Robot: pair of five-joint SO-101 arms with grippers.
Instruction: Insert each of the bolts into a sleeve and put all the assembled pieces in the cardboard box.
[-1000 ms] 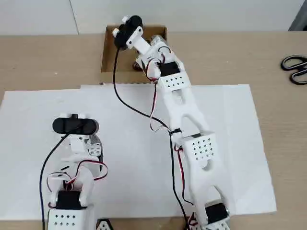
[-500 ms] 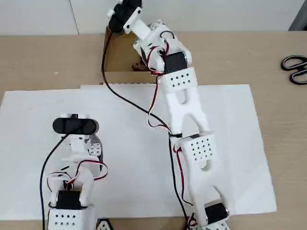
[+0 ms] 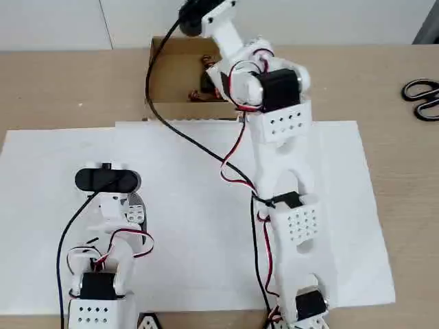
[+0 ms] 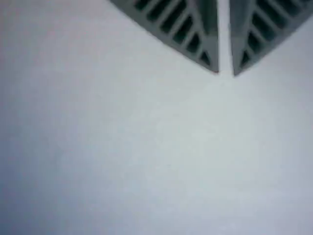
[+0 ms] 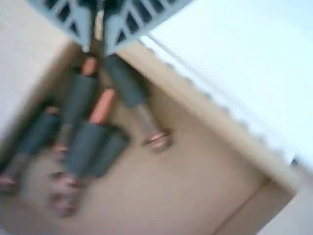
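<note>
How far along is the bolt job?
Done: several sleeved bolts lie in the box. In hand: right gripper hovers over them; whether it holds one is blurred. Left gripper sits shut over the paper. Left: probably just pulling the right arm back.

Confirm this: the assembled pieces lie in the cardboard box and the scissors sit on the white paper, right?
Not quite. The assembled pieces do lie in the cardboard box, but the scissors sit on the bare table, beside the white paper; the high view shows it.
</note>
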